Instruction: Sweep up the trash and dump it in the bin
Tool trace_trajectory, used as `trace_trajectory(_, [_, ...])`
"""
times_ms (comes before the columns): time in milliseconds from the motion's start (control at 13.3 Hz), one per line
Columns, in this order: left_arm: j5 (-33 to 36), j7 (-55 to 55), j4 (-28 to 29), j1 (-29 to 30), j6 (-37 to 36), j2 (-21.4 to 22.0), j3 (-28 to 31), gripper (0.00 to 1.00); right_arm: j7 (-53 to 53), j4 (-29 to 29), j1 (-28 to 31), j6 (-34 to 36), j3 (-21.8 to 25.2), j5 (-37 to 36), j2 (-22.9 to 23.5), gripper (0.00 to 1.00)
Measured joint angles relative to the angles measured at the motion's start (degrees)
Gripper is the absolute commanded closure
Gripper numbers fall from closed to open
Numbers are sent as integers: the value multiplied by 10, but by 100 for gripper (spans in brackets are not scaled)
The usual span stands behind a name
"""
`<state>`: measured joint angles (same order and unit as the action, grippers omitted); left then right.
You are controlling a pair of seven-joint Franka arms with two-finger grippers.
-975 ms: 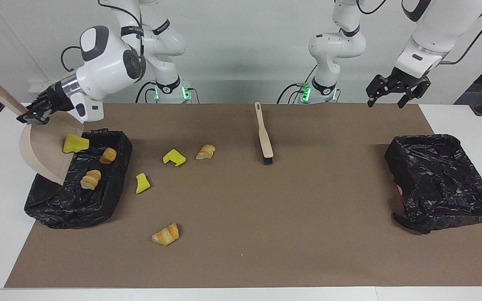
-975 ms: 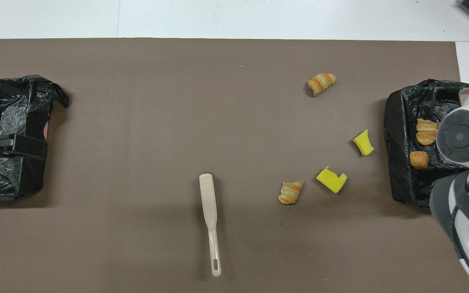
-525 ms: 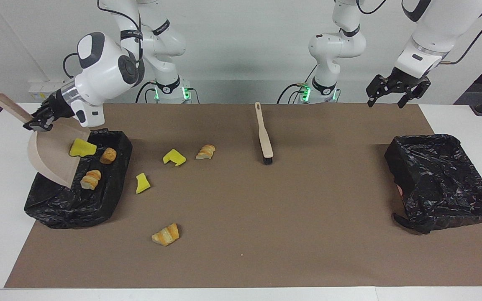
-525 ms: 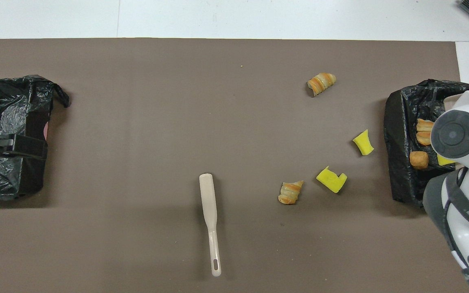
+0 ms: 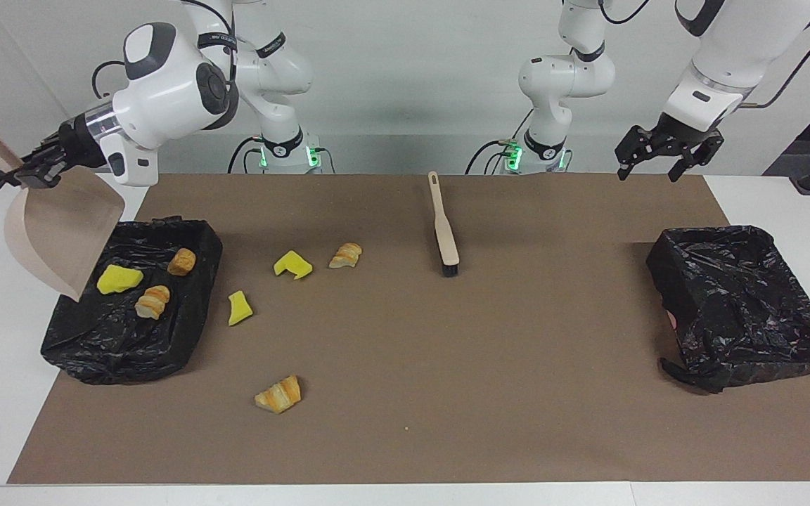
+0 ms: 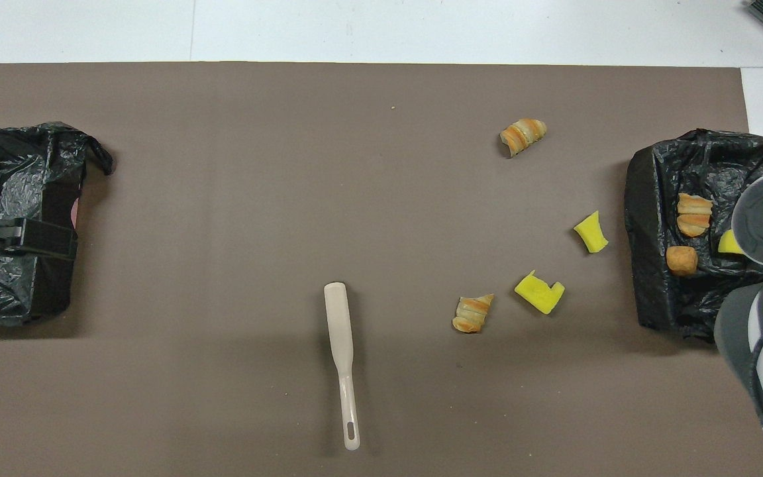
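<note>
The right gripper (image 5: 34,173) has its fingers (image 5: 43,177) closed on the handle of the beige dustpan (image 5: 60,228), which hangs tilted, its open edge down over the end of the black-lined bin (image 5: 187,309) at the right arm's end of the desk (image 5: 517,393); the pan holds nothing that can be seen; inside that bin lie three bits of the trash, a yellow sponge chunk (image 5: 119,279) just beside the pan's lower edge, a striped bread piece (image 5: 152,301) next to it, and a rounder brown bread piece (image 5: 181,261) nearer to the robots; four more bits rest on the brown mat outside the bin: a yellow chunk (image 5: 239,308) near the bin's side, a second yellow chunk (image 5: 292,265) with a bread piece (image 5: 346,255) just beside it, and a last bread piece (image 5: 278,394) farthest from the robots, well apart from the others; the brush (image 5: 444,232) lies near the middle of the mat, bristles pointing away from the robots, touched by neither arm; the left gripper (image 5: 666,156) waits in the air with its fingers (image 5: 624,163) spread wide and holding nothing, over the mat's edge by a second black-lined bin (image 5: 742,302) at the left arm's end.
</note>
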<state>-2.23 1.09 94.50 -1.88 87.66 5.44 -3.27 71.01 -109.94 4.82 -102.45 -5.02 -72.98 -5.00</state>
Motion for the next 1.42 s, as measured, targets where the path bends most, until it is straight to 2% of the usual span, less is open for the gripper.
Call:
trace_trajectory(300, [0, 0, 0, 0, 0, 0, 0, 0, -17, 13, 0, 0, -9, 81, 10, 100])
trace_trajectory(675, [0, 0, 0, 0, 0, 0, 0, 0, -169, 53, -1, 2, -29, 262, 43, 100])
trace_trajectory(825, [0, 0, 0, 0, 0, 0, 0, 0, -233, 66, -14, 1, -35, 308, 57, 100])
trace_trajectory(1200, [0, 0, 0, 0, 0, 0, 0, 0, -432, 173, -103, 2, -42, 429, 159, 100])
trace_trajectory(1424, [0, 0, 0, 0, 0, 0, 0, 0, -547, 246, -154, 4, -42, 441, 230, 100])
